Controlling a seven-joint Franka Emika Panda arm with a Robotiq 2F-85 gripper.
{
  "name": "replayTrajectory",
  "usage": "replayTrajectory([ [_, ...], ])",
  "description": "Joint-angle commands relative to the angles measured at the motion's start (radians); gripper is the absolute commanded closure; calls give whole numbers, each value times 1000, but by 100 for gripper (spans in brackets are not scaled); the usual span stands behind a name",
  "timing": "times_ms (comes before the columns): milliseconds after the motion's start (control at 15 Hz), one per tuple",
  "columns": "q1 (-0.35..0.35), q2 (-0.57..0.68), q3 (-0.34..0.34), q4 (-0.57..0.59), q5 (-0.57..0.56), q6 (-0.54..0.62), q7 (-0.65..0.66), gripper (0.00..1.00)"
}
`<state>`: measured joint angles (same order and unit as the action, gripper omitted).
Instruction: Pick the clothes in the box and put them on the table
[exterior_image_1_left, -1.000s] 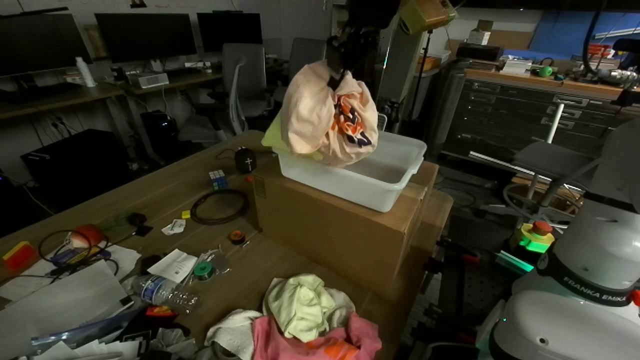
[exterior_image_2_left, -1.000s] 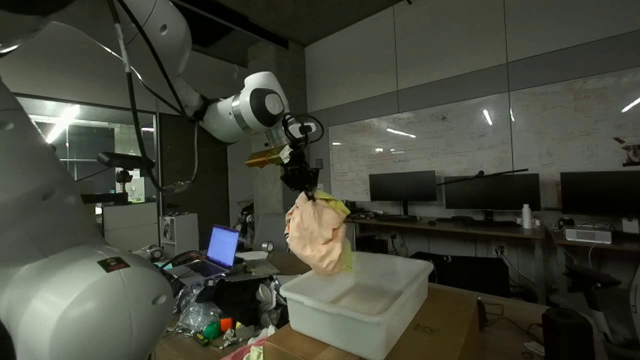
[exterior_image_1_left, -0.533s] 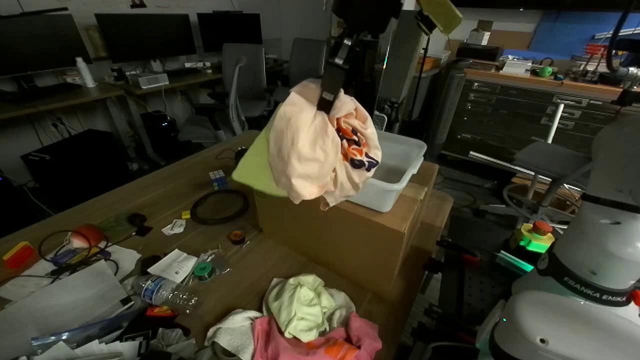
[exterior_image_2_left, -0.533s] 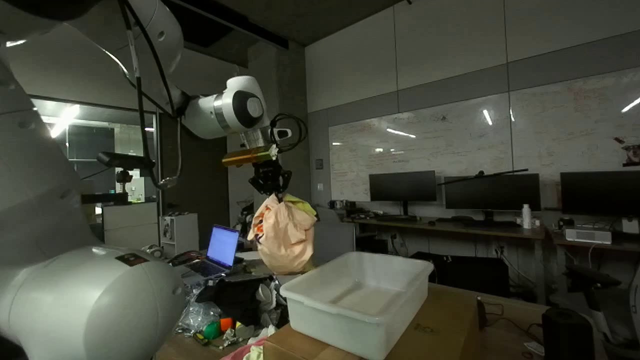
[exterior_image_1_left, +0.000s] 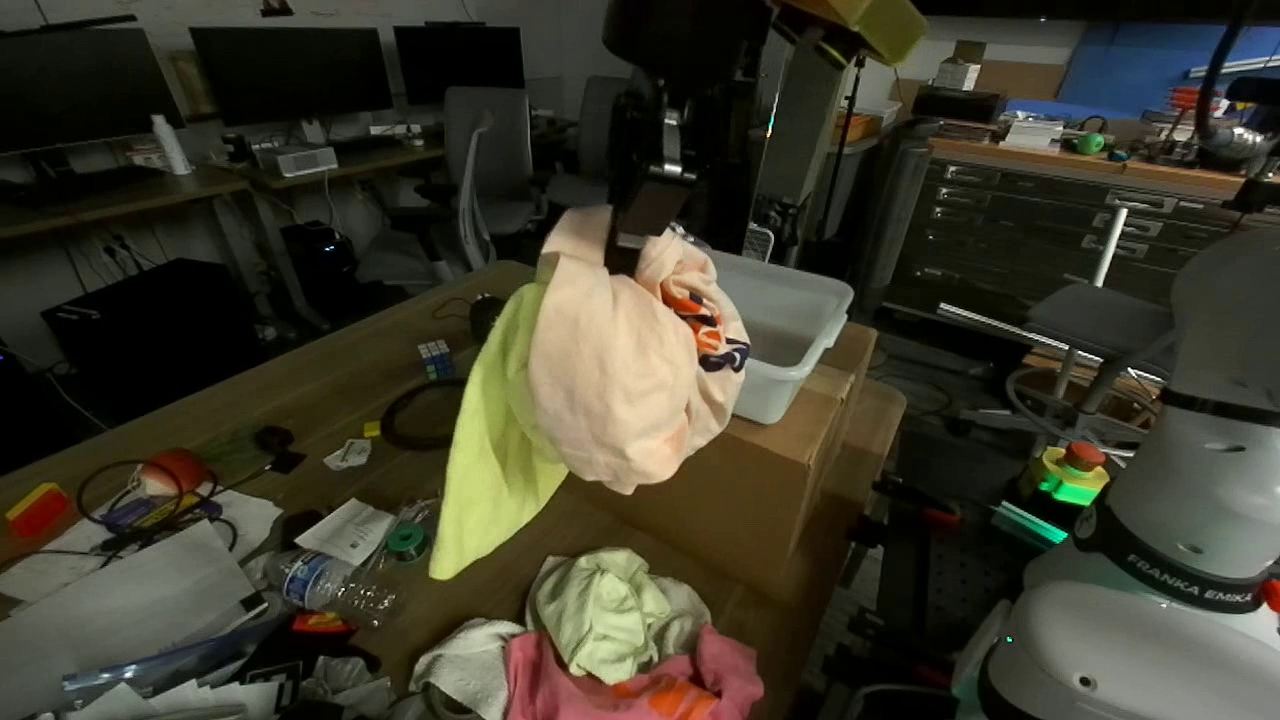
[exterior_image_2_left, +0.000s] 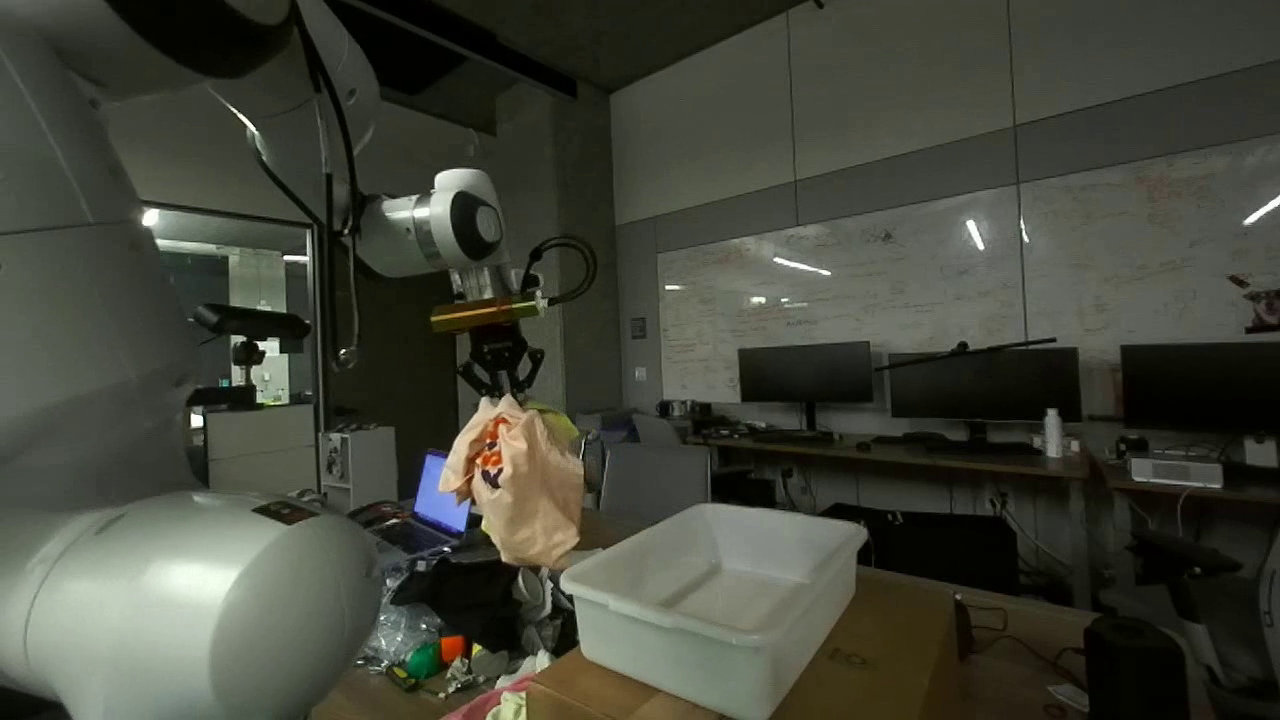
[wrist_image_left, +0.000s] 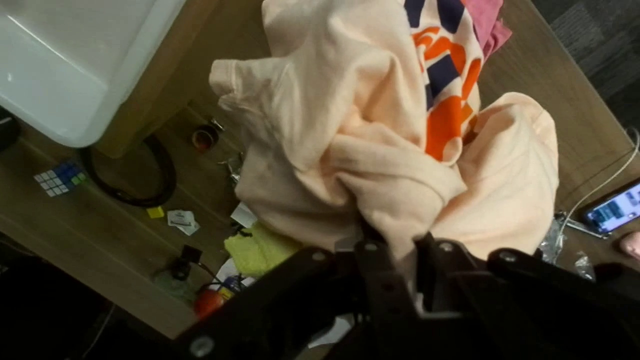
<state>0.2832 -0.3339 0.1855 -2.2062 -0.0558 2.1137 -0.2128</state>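
My gripper (exterior_image_1_left: 632, 248) is shut on a peach shirt (exterior_image_1_left: 610, 370) with an orange and navy print. The shirt hangs bunched above the table (exterior_image_1_left: 530, 530), beside the white box (exterior_image_1_left: 795, 310). A yellow-green cloth (exterior_image_1_left: 495, 460) hangs with it; where it is held is hidden. In an exterior view the gripper (exterior_image_2_left: 503, 392) and shirt (exterior_image_2_left: 530, 490) are left of the white box (exterior_image_2_left: 690, 625), and no clothes show inside it. In the wrist view the shirt (wrist_image_left: 320, 110) is pinched between the fingers (wrist_image_left: 400, 247). A pale green cloth (exterior_image_1_left: 605, 610), a pink shirt (exterior_image_1_left: 560, 685) and a whitish cloth (exterior_image_1_left: 470, 660) lie piled on the table.
The white box stands on a cardboard box (exterior_image_1_left: 680, 500). A plastic bottle (exterior_image_1_left: 330, 588), papers (exterior_image_1_left: 140, 590) and a Rubik's cube (exterior_image_1_left: 436, 360) lie on the table. A laptop (exterior_image_2_left: 445, 492) stands among clutter. A phone (wrist_image_left: 615, 212) shows in the wrist view.
My gripper has carried the peach shirt from over the white box to beside it, over the table, toward the clothes pile. The yellow-green cloth now hangs lower and more unfolded.
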Motion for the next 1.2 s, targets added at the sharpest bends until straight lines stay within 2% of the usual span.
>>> replayTrajectory([
  [0, -9, 84, 29, 104, -47, -47, -45, 60],
  [67, -13, 95, 34, 110, -73, -41, -47, 60],
  [133, -21, 107, 40, 116, -106, -36, -32, 54],
  [333, -52, 122, 40, 106, -223, -17, 30, 31],
  [600, -133, 119, 16, 52, -398, -13, 211, 2],
  [867, -208, 87, -23, -18, -466, -78, 335, 0],
  [1000, -235, 65, -43, -49, -458, -141, 385, 0],
  [1133, -245, 35, -68, -74, -410, -211, 366, 0],
])
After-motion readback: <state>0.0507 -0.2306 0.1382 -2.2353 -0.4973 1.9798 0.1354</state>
